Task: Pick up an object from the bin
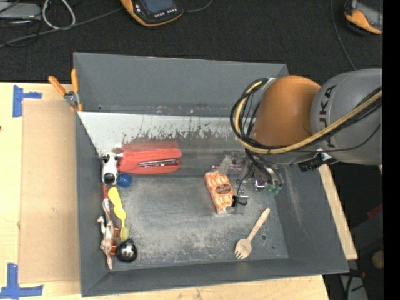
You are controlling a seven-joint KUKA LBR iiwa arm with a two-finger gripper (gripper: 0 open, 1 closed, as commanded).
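My gripper (241, 194) hangs low in the right half of the bin, partly hidden under the arm's orange cover. It sits right against the right side of a small orange patterned box (218, 191) that lies on the bin floor. Whether the gripper touches the box cannot be made out. A pale wooden fork (252, 233) lies just below and to the right of the gripper, tines pointing to the lower left.
A red flat tool (150, 158) lies by the back wall at the left. Along the left wall lie a black-and-white toy (110, 165), a blue ball (124, 180), a yellow piece (117, 208) and a black ball (127, 252).
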